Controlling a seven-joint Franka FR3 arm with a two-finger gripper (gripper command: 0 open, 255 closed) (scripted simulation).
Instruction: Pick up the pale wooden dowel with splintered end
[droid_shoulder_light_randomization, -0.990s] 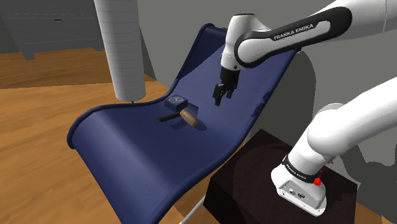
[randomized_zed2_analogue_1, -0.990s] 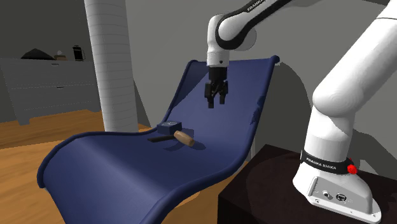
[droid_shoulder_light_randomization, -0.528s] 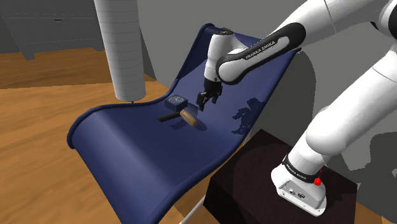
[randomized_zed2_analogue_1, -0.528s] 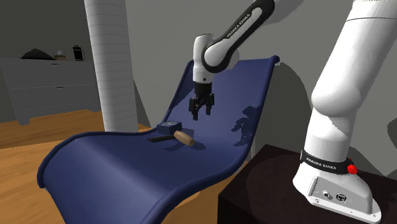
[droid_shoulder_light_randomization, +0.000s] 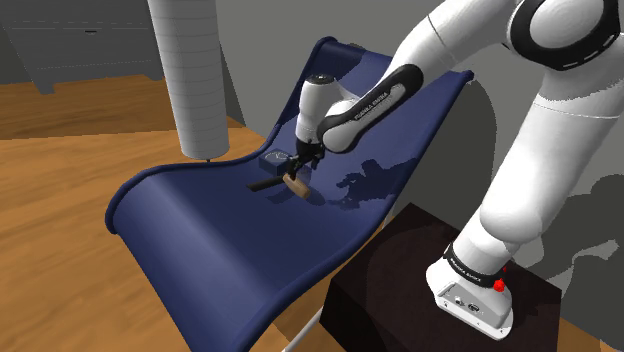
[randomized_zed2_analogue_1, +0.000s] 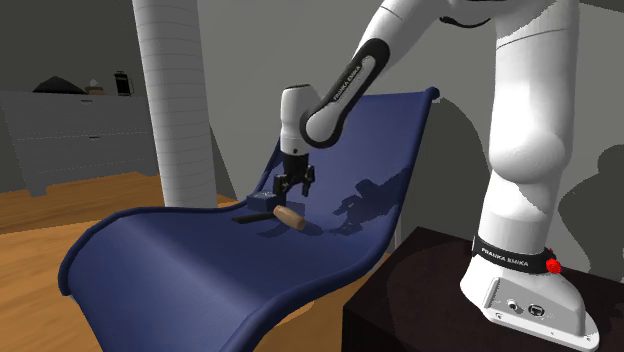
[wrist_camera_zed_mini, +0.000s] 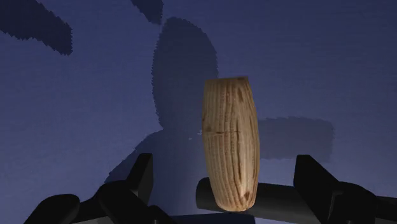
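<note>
gripper (wrist_camera_zed_mini: 227, 181) spread astride dowel (wrist_camera_zed_mini: 230, 137); wrist view shows wood grain, dark rod (wrist_camera_zed_mini: 283, 198)

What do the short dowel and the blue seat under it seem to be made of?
The dowel looks like pale, bare wood: brown grain lines show on its matt surface. The blue seat looks like stretched fabric, matt and smoothly curved, but no weave shows, so this is uncertain.

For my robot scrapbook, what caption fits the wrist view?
Open black gripper straddling a pale wooden dowel, not yet gripped, on a dark blue chair.
</note>
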